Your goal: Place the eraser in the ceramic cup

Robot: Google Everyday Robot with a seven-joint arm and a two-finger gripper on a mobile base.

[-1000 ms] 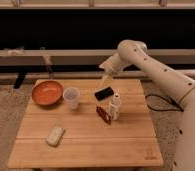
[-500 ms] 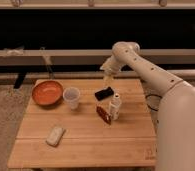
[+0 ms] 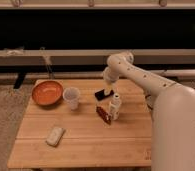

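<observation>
Pale wooden table [image 3: 91,147] on speckled carpet, with a dark wall and a light rail behind; your gripper [image 3: 108,90] is at the eraser [image 3: 100,94].
You see the eraser lying flat at the table's upper middle, its long axis slanting from lower left to upper right. It is right of the ceramic cup [image 3: 71,97] and apart from it. The gripper hangs over the eraser's upper right end; you cannot tell its grip or whether it holds anything. An orange bowl [image 3: 47,92] stands left of the cup, and a white bottle [image 3: 115,106] stands just below the eraser.
</observation>
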